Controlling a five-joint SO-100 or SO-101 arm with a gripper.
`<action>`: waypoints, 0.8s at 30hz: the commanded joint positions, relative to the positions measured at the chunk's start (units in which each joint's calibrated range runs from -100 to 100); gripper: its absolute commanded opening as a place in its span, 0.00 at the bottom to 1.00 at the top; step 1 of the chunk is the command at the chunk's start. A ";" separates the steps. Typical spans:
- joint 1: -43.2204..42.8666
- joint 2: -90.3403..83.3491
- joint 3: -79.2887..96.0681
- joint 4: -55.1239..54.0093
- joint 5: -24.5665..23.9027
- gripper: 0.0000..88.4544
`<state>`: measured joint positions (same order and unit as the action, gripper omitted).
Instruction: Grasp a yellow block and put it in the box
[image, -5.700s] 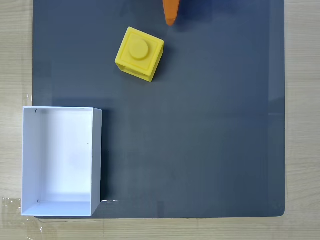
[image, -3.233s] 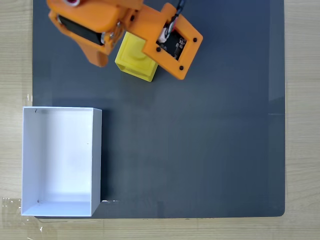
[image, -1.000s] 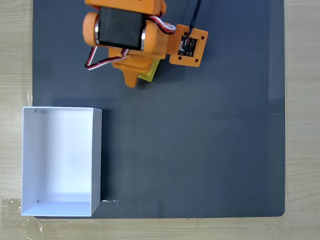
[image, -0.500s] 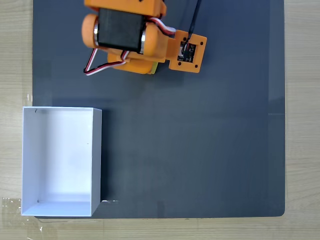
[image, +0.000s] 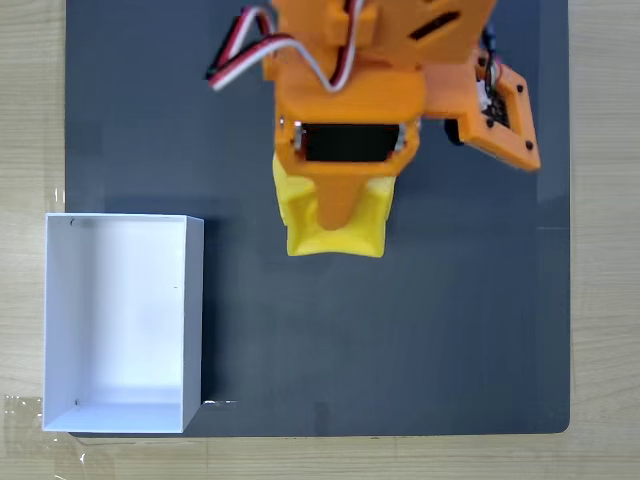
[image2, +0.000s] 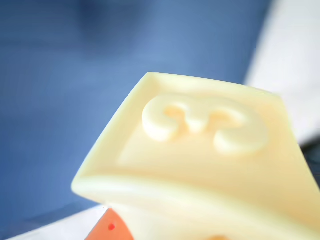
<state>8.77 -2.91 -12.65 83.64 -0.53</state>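
The block is a bright yellow plastic cube. In the wrist view it sits very close to the lens, looking pale, with a raised figure like a "3" inside a framed face. In the fixed view the orange fingers hold it: one finger lies across its middle, and the cube shows on both sides of it and below its tip. It hangs over the dark mat, to the right of the white box and apart from it. Half a second ago the arm was nearer the mat's top edge, hiding nearly all the cube; now arm and cube have moved right and down the picture. The box has not shifted.
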 joint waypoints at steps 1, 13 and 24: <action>3.77 -3.19 -10.19 -8.86 0.21 0.10; 22.63 8.08 -13.54 -32.51 1.05 0.10; 25.91 22.48 -14.45 -37.83 4.57 0.10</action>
<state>34.05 18.42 -22.94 47.04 3.70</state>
